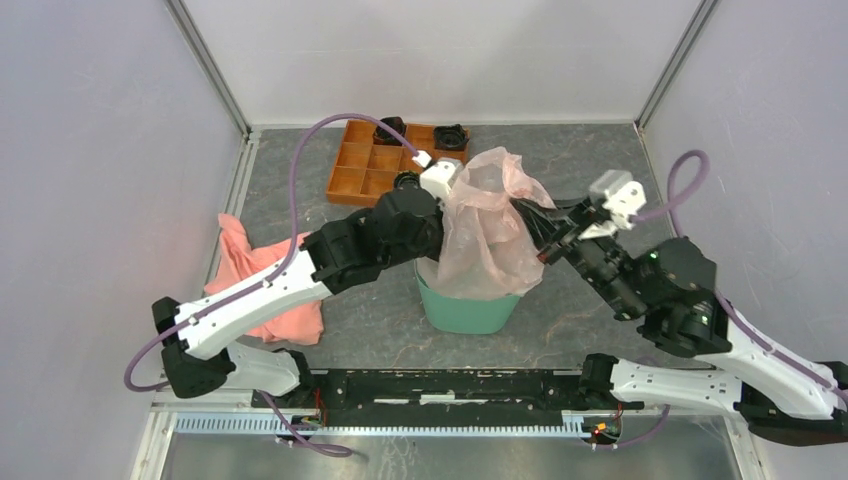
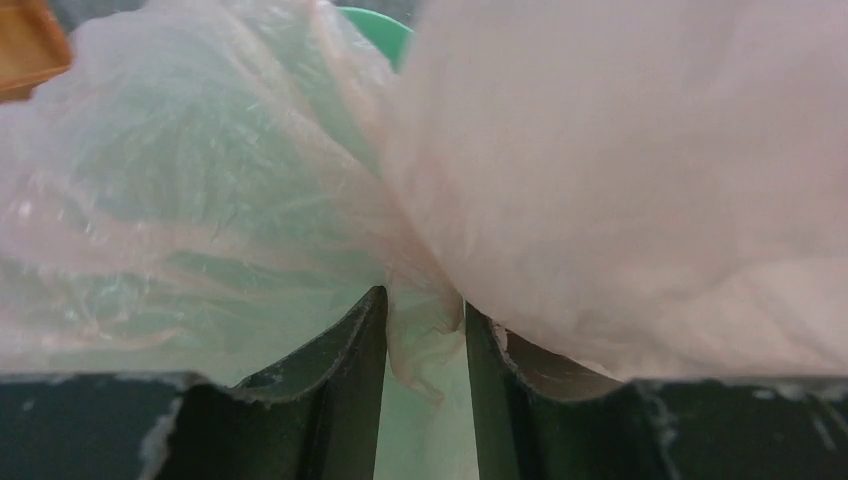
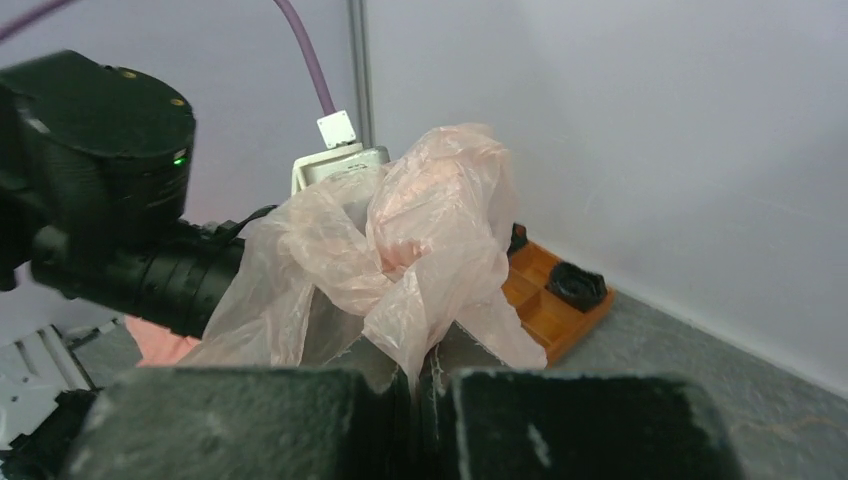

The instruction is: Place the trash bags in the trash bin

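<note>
The pale-pink translucent trash bag (image 1: 490,225) stands bunched up over the mint-green trash bin (image 1: 468,310), with its lower part draped inside and over the rim. My left gripper (image 1: 445,215) presses into the bag's left side. In the left wrist view (image 2: 425,300) its jaws stand a narrow gap apart, with a loose fold of the bag (image 2: 600,200) hanging between them and the bin's rim (image 2: 385,30) behind. My right gripper (image 1: 535,222) is shut on the bag's right side, and the right wrist view (image 3: 425,365) shows the film (image 3: 430,230) pinched between its jaws.
An orange compartment tray (image 1: 370,165) with black parts sits behind the bin and also shows in the right wrist view (image 3: 545,300). A salmon-pink cloth (image 1: 250,270) lies at the left under the left arm. Grey walls enclose the table on three sides.
</note>
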Controlling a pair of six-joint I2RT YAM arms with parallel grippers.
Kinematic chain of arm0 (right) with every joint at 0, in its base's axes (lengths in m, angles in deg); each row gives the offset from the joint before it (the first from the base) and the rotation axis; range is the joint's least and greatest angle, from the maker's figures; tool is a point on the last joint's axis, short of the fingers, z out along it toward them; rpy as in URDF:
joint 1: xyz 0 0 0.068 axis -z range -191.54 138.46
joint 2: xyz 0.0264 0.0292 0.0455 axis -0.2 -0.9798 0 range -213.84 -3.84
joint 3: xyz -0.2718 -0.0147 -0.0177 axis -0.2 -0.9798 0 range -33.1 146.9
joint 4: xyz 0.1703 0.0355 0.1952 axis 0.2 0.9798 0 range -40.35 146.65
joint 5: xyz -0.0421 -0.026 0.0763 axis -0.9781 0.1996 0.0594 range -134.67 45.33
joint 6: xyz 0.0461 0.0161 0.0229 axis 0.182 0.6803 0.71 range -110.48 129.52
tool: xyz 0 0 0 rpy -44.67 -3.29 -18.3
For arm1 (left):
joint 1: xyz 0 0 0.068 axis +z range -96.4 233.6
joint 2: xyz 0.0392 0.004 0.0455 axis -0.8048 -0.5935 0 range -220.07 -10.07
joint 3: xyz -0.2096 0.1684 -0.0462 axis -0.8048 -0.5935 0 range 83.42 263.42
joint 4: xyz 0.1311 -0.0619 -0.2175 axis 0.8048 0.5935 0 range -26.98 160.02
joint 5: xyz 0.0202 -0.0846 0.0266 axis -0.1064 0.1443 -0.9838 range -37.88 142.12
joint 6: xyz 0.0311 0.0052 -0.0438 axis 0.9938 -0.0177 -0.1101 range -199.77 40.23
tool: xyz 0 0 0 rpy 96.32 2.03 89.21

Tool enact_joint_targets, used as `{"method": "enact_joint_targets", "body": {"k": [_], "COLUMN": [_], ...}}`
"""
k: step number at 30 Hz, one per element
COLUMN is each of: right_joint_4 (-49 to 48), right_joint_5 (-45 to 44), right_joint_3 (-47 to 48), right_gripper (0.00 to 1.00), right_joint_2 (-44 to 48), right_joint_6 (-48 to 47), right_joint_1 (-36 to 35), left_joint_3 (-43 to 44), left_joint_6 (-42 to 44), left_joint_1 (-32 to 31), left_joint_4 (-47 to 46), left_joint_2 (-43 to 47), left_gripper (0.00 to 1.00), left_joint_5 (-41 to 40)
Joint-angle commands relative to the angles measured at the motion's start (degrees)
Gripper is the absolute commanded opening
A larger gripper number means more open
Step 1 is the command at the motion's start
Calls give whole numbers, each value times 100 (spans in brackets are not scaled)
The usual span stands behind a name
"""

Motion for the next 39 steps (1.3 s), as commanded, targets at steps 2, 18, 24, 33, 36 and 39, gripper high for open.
{"method": "enact_joint_targets", "body": {"k": [2, 18, 24, 33, 36, 39], "right_joint_4": [670, 3096, 3866, 3348, 3241, 3207], "right_joint_5": [-1045, -705, -387, 1600, 2050, 2215], "right_joint_3": [622, 1245, 1904, 1390, 1351, 1349], "right_gripper": [1, 0, 1, 1, 1, 0], "right_joint_2": [-632, -1827, -2347, -3363, -3853, -4349], "right_joint_6": [202, 489, 409, 21, 36, 86], "right_joint_1": [-8, -10, 9, 1320, 1422, 1453], "left_joint_3": [-182, -274, -457, -754, -919, -1194], "left_joint_6": [-430, -100, -91, -441, -539, -642], "left_joint_1": [-163, 180, 182, 180, 180, 180], "left_joint_4": [-299, 135, 937, 1780, 1878, 1763], "left_joint_2": [-527, 618, 1553, 2350, 2561, 2768], "left_gripper": [41, 72, 84, 91, 93, 93], "left_joint_5": [-279, -253, -1216, -2466, -2480, -2251]}}
